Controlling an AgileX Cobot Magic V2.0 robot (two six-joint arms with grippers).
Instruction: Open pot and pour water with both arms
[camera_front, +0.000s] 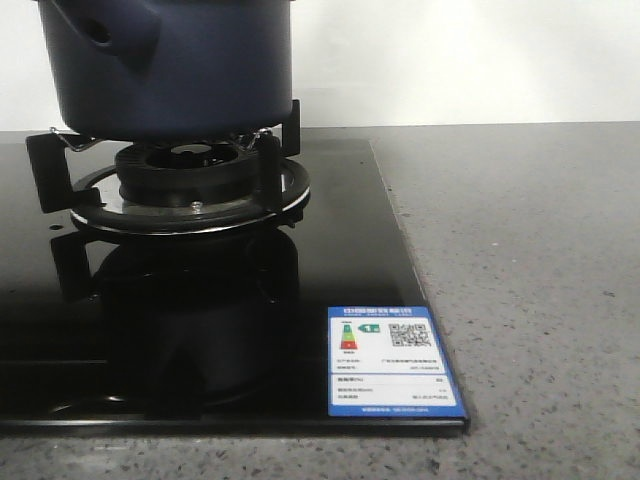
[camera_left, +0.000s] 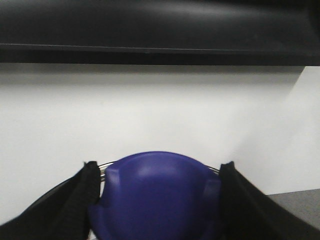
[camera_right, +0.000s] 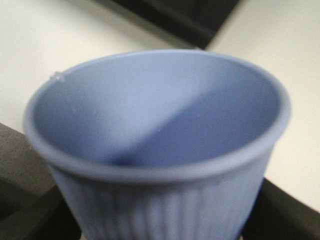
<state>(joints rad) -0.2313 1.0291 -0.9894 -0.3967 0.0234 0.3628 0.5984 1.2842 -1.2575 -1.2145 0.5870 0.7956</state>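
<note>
The dark navy-blue pot (camera_front: 190, 70) stands on the gas burner (camera_front: 190, 185) at the back left of the front view, its tube-like handle socket (camera_front: 105, 30) facing forward-left; its top is cut off by the frame. Neither gripper shows in the front view. In the left wrist view my left gripper (camera_left: 159, 167) is shut on a rounded blue lid knob (camera_left: 157, 200), with a thin metal rim behind it, held before a white wall. In the right wrist view my right gripper (camera_right: 160, 222) is shut on a pale blue ribbed cup (camera_right: 160, 125); no water shows inside it.
The burner sits on a black glass cooktop (camera_front: 200, 330) with a blue energy label (camera_front: 392, 365) at its front right corner. Grey speckled counter (camera_front: 530, 280) lies to the right. A white wall stands behind. A dark overhang (camera_left: 160, 30) runs above in the left wrist view.
</note>
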